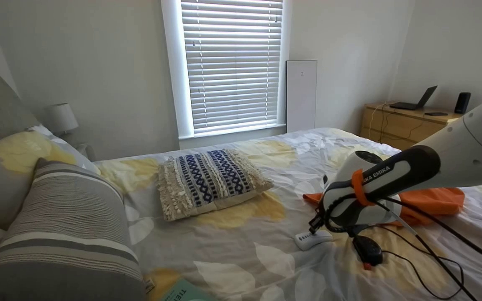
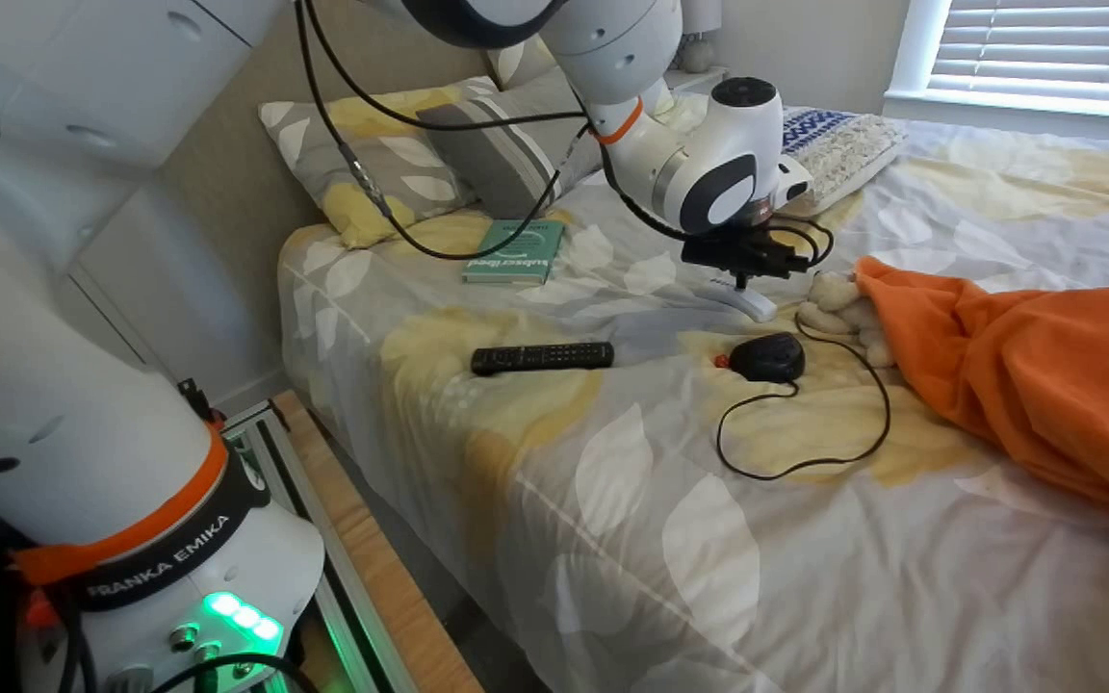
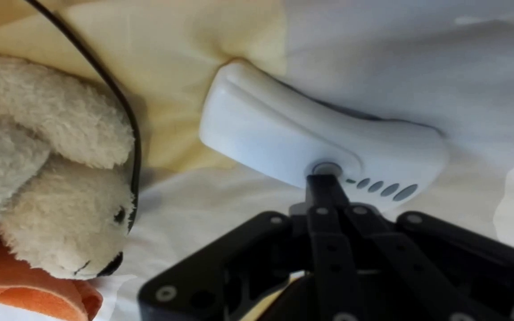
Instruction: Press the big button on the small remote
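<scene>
The small white remote [image 3: 261,120] lies on the bed, with a round button [image 3: 327,168] and a row of several grey ovals near one end. It also shows in both exterior views [image 1: 315,241] [image 2: 753,304]. My gripper [image 3: 325,183] is shut with its black fingertips together and nothing between them. It points down at the remote in both exterior views [image 1: 313,229] [image 2: 740,281]. In the wrist view the fingertips overlap the near edge of the round button and hide part of it. I cannot tell whether they press it or hover just above.
A black rounded object [image 2: 768,358] with a cord lies near the remote. A plush toy [image 3: 60,178] and orange cloth [image 2: 1045,385] are close by. A black remote [image 2: 543,358], a green book [image 2: 516,252] and a patterned pillow [image 1: 211,179] lie on the bed.
</scene>
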